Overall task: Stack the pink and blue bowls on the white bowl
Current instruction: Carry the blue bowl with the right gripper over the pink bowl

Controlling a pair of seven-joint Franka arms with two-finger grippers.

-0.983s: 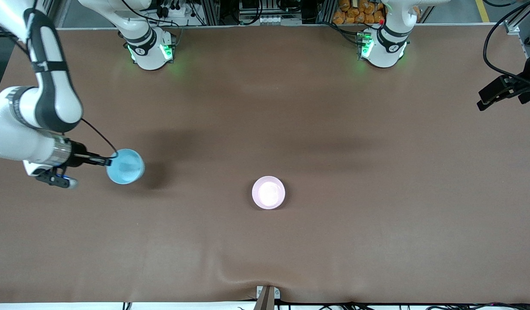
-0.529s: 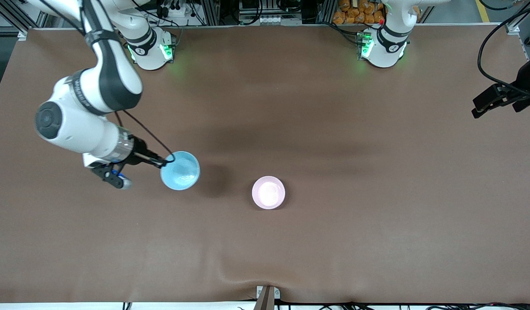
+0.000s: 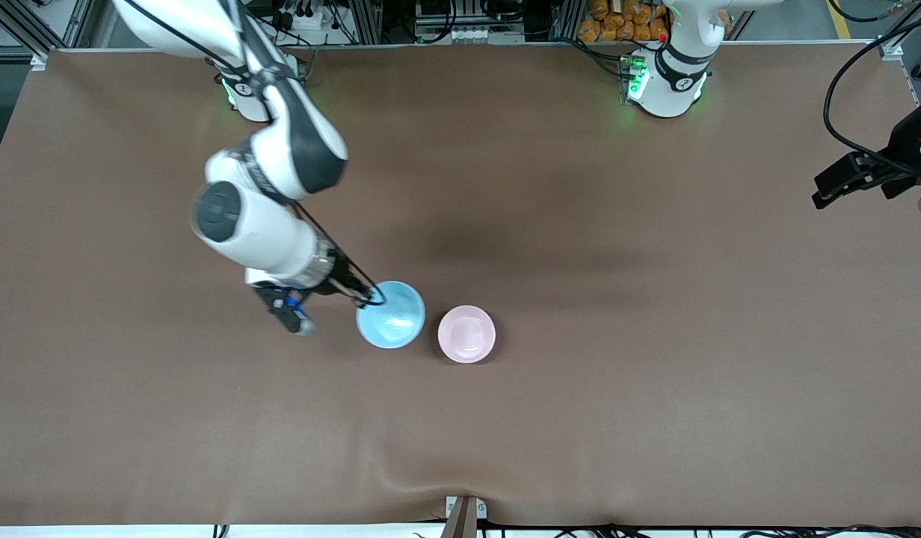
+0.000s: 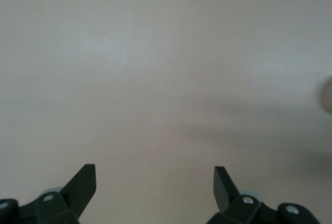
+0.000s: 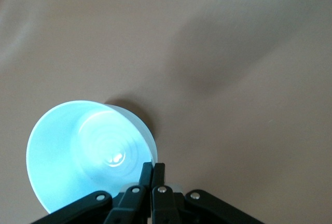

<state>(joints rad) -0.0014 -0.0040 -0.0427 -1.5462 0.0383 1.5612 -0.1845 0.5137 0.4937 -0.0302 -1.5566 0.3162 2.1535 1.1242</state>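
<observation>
My right gripper (image 3: 369, 300) is shut on the rim of the light blue bowl (image 3: 391, 315) and holds it in the air just beside the pink bowl (image 3: 466, 334), toward the right arm's end. The right wrist view shows the blue bowl (image 5: 88, 154) upright, its rim pinched between my right gripper's fingers (image 5: 153, 171). The pink bowl sits upright on the table near the middle. The white bowl is hidden from view. My left gripper (image 3: 853, 181) waits open and empty over the table's edge at the left arm's end; the left wrist view shows only bare table between its fingertips (image 4: 154, 175).
The brown table mat (image 3: 655, 299) has a small ripple at its near edge by a bracket (image 3: 464, 512). The arm bases stand along the edge farthest from the front camera.
My right gripper has carried the blue bowl from the right arm's end of the table toward the middle, up beside the pink bowl. The left gripper has drifted slightly inward.
</observation>
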